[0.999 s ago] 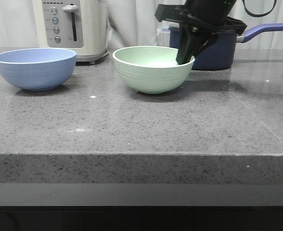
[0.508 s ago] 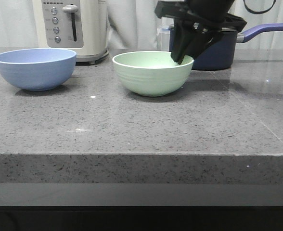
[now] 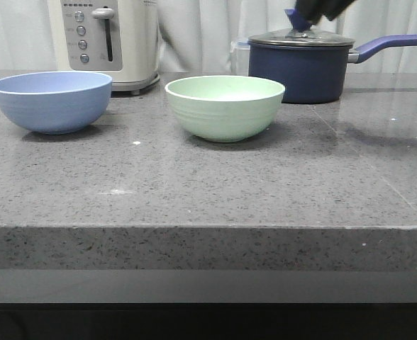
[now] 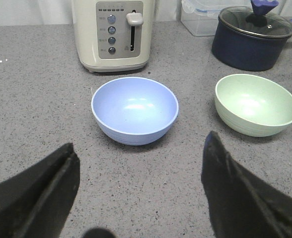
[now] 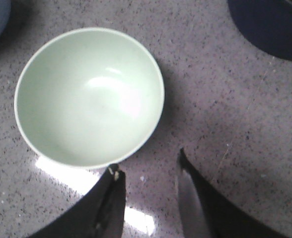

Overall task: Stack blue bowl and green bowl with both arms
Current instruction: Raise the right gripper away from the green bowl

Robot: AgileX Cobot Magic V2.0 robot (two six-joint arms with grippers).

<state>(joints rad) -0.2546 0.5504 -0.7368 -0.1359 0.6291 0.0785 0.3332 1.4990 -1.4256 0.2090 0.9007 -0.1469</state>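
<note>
On the grey stone counter [image 3: 215, 184], a cream toaster [image 3: 113, 39] stands at the back left, and a dark navy saucepan [image 3: 301, 67] with a glass lid sits at the back right, its handle pointing right. Beside the pan, the left wrist view shows a clear plastic box [image 4: 200, 17]. The blue bowl [image 3: 51, 100] rests upright on the counter just in front of the toaster. The green bowl [image 3: 225, 106] stands upright near the middle, well apart from the blue one and just in front of the saucepan; both are empty. The left gripper [image 4: 138, 191] hangs over the counter short of the blue bowl, its jaws spread wide and holding nothing. The right gripper [image 5: 148, 198] hovers above the counter just beside the green bowl's rim, jaws parted narrowly and empty.
</note>
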